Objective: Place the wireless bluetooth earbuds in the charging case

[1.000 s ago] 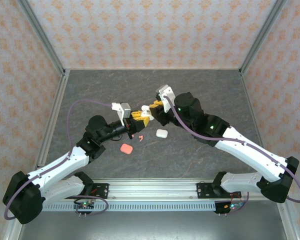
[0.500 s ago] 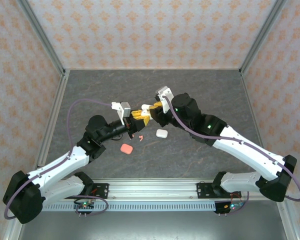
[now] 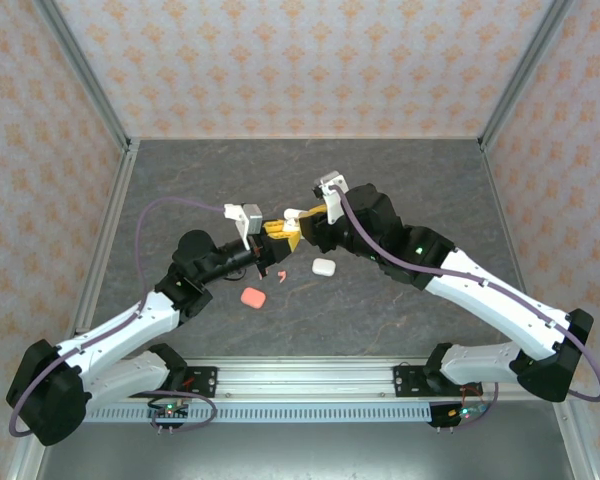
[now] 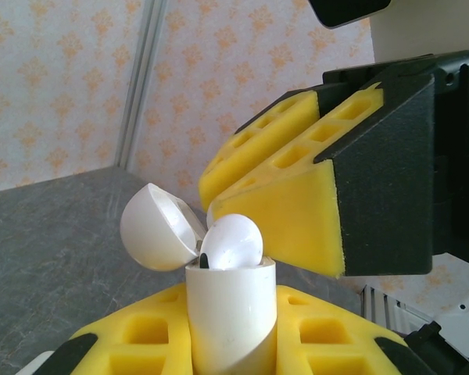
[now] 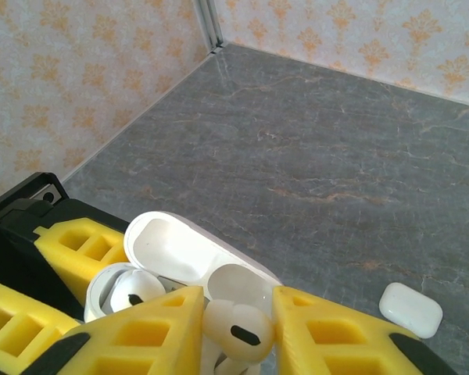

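Left end effector (image 3: 273,233): clamped on the open case (image 4: 231,312), with the lid (image 4: 156,228) flipped back.
Right end effector (image 3: 298,216): pinching a white earbud (image 5: 236,328) directly over the case mouth, tip to tip with the left end effector.
Done: a second earbud (image 5: 131,291) appears seated in the well beside the right fingers.
Left: the pinched earbud looks partly lowered and is not yet released. The coral earbuds (image 3: 278,275), coral case (image 3: 252,297) and closed white case (image 3: 323,267) lie on the worktop (image 3: 400,180) just below both end effectors.
Change: compared with one second ago, the right end effector sits slightly nearer the left. The loose items are unmoved.
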{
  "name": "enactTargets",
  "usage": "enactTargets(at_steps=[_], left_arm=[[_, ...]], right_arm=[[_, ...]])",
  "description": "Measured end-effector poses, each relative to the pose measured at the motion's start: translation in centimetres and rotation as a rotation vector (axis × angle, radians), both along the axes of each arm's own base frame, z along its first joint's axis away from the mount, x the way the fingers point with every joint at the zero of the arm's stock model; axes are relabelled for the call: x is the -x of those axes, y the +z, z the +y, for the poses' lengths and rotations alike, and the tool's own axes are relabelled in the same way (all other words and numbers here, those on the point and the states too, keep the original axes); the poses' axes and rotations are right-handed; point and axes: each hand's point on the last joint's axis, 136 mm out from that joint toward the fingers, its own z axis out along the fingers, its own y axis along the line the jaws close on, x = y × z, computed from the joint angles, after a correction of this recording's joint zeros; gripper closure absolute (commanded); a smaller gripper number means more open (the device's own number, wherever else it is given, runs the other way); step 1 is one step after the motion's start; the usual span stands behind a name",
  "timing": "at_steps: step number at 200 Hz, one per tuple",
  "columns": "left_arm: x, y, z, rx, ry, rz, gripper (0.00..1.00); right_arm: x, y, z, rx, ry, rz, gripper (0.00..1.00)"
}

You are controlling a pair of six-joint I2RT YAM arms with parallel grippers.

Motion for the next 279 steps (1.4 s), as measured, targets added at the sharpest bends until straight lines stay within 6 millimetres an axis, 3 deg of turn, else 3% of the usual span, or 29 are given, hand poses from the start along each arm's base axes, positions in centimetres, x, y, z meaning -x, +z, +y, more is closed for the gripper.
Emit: enactTargets(at_steps=[98, 183, 226, 241, 264, 279], left_arm=[[0.0, 0.4, 0.0, 0.012, 0.002, -0.017, 1.0], [-0.2, 0.8, 0.0, 0.022, 0.007, -0.031, 1.0], [-0.2, 0.9, 0.0, 0.027, 0.007, -0.038, 1.0], [-0.2, 1.0, 0.0, 0.029, 0.007, -0.041, 1.0], [-0.2, 1.0, 0.0, 0.029, 0.007, -0.041, 1.0], [-0.2, 1.0, 0.0, 0.03, 0.007, -0.042, 1.0]], right_arm=[[0.2, 0.5, 0.0, -0.02, -0.005, 0.02, 0.67], [0.5, 1.2, 0.3, -0.056, 0.004, 0.04, 0.51], [0.2, 2.6, -0.3, -0.084, -0.014, 0.029, 0.37], [0.0, 3.8, -1.4, -0.115, -0.032, 0.015, 0.26], [0.0, 6.0, -3.5, -0.174, -0.046, -0.014, 0.01], [0.1, 7.1, -4.8, -0.228, -0.052, -0.021, 0.01]])
